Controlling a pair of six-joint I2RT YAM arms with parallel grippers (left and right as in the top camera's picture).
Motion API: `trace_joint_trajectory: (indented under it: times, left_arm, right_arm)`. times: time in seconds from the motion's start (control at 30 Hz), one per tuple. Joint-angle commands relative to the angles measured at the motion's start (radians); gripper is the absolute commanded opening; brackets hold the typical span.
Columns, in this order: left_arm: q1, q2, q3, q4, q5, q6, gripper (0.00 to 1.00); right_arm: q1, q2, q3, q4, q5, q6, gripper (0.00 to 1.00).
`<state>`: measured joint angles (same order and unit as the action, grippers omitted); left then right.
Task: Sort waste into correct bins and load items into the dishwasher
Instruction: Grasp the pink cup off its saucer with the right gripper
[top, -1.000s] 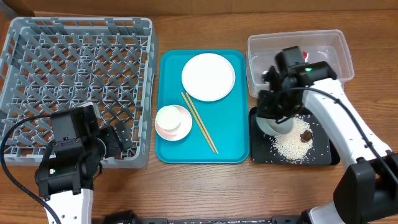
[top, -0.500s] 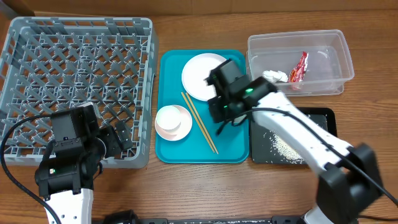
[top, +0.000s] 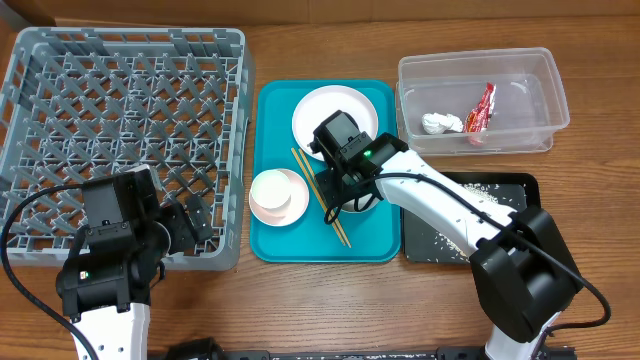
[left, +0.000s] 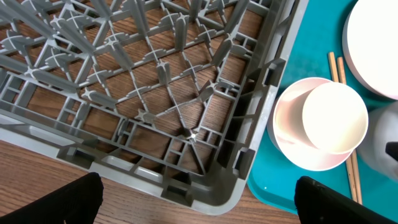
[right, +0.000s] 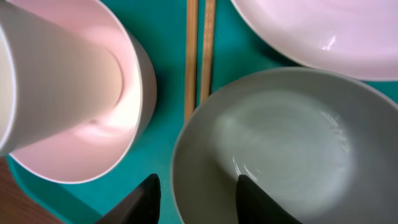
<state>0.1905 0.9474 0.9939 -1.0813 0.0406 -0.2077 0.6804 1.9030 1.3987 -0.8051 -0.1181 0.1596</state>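
Overhead: right gripper (top: 340, 198) low over teal tray (top: 275, 240), just below white plate (top: 335, 115).
Left wrist: left gripper (left: 199, 199) spread wide at dish rack (left: 155, 93) corner.
Right wrist: fingers (right: 144, 196) parted astride grey-green bowl (right: 292, 149) rim, not pinching it. Bowl on tray beside chopsticks (right: 199, 56).

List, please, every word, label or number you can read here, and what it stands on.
No text can be read. Any print on the red snack wrapper in the clear tub is too small to make out; nothing else shows lettering.
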Motion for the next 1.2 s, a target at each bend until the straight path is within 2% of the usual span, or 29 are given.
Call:
trace_joint_trajectory:
  times: [0.0, 0.13, 0.27, 0.4, 0.67, 1.07, 1.17]
  left_arm:
    - [0.005, 0.002, 0.023, -0.001, 0.001, -0.006, 1.00]
    - [0.005, 0.002, 0.023, 0.000, 0.001, -0.006, 1.00]
    - [0.005, 0.002, 0.023, 0.001, 0.000, -0.006, 1.00]
    - [0.005, 0.002, 0.023, 0.001, 0.001, -0.006, 1.00]
    - [0.005, 0.002, 0.023, 0.003, 0.001, -0.006, 1.00]
    - [0.005, 0.002, 0.023, -0.004, 0.001, -0.006, 1.00]
    - [0.005, 0.002, 0.023, -0.003, 0.001, -0.006, 1.00]
  right_arm:
    - [-0.005, -0.007, 0.026, -0.009, -0.048, -0.003, 0.47]
    - [-0.008, -0.022, 0.085, -0.082, -0.048, -0.002, 0.53]
    - [-0.008, -0.026, 0.225, -0.195, -0.051, -0.002, 0.53]
    - [-0.002, -0.026, 0.316, -0.220, -0.112, 0.016, 0.53]
    - [0.044, -0.008, 0.316, -0.192, -0.134, 0.060, 0.53]
    - [0.113, 0.138, 0.316, -0.167, -0.039, 0.177, 0.53]
    - [0.112, 0.172, 0.316, -0.155, -0.039, 0.205, 0.48]
